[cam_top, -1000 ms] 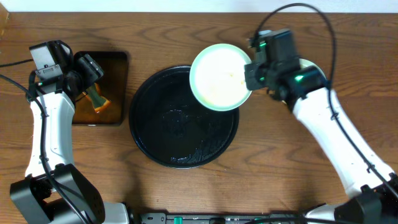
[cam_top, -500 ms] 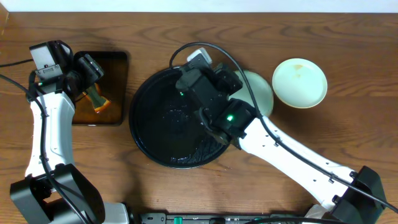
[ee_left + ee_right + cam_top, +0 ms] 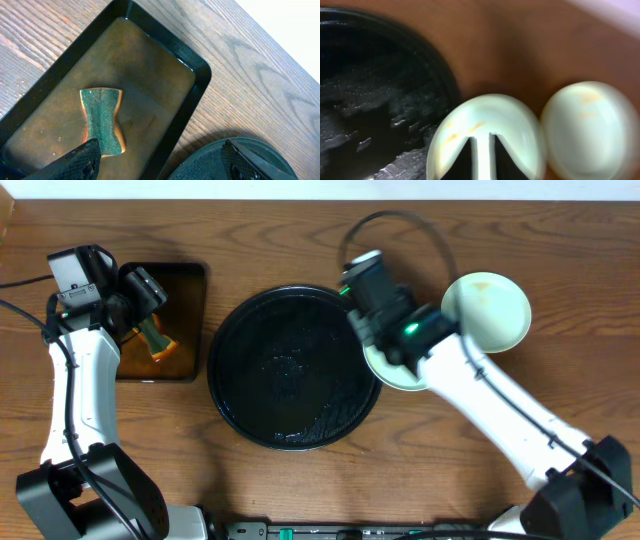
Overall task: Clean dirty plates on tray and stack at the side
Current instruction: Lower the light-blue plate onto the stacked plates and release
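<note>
Parking smeared plate (image 3: 485, 125) beside tray (image 3: 230, 380) with right gripper (image 3: 481, 137) barely parted (hold unclear), left gripper (image 3: 161, 145) wide apart; next, probably stacking onto second plate (image 3: 490, 310).

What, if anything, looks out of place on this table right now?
The first plate, beside the round tray, and the second plate to its right lie side by side, unstacked, and both show orange smears.

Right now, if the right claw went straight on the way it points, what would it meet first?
The pale mint plate with orange smears, lying beside the black tray; the right claw points straight at it. Blurred view, so how close is unclear.
</note>
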You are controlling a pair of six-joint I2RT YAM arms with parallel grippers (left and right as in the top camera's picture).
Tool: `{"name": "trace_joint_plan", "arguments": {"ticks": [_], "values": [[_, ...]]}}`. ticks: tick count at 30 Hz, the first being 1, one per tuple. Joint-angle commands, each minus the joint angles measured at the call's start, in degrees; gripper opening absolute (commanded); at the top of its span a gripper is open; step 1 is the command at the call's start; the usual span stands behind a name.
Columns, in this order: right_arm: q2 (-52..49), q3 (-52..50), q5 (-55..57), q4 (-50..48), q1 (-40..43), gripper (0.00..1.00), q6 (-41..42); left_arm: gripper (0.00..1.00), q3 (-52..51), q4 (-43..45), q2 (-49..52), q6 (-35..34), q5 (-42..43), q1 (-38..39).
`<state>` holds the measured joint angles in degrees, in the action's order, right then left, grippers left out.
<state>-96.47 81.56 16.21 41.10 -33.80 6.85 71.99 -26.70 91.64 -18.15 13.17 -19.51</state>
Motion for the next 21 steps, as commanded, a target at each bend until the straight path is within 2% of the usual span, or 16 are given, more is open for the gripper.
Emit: {"name": "trace_joint_plan", "arguments": {"ticks": [1,2,3,5,9,13,18,19,21], "values": [[-2.5,0.8,-27.4,2.1,4.7,0.41,-1.4,0.78,0.2,0.0,0.2,0.3,-0.1,-0.2],[-3.5,0.8,-26.9,3.0,4.9,0.51,-2.9,0.78,0.2,0.0,0.2,0.3,-0.1,-0.2],[-4.7,0.8,-26.9,3.8,4.8,0.56,-4.6,0.78,0.2,0.0,0.2,0.3,-0.1,-0.2],[-7.6,0.8,-26.5,4.8,4.2,0.56,-5.9,0.78,0.2,0.0,0.2,0.3,-0.1,-0.2],[-15.1,0.8,-19.5,3.9,1.7,0.49,-3.7,0.78,0.2,0.0,0.2,0.3,-0.1,-0.2],[-18.4,0.8,-13.9,4.1,-0.9,0.37,-2.5,0.78,0.2,0.0,0.2,0.3,-0.1,-0.2],[-18.5,0.9,-7.8,4.1,-3.9,0.11,-1.3,0.78,0.2,0.0,0.2,0.3,-0.1,-0.2],[-18.5,0.9,-7.1,4.1,-4.5,0.01,-1.3,0.78,0.2,0.0,0.2,0.3,-0.1,-0.2],[-18.5,1.0,-5.1,4.1,-5.5,0.01,-1.0,0.78,0.2,0.0,0.2,0.3,-0.1,-0.2]]}}
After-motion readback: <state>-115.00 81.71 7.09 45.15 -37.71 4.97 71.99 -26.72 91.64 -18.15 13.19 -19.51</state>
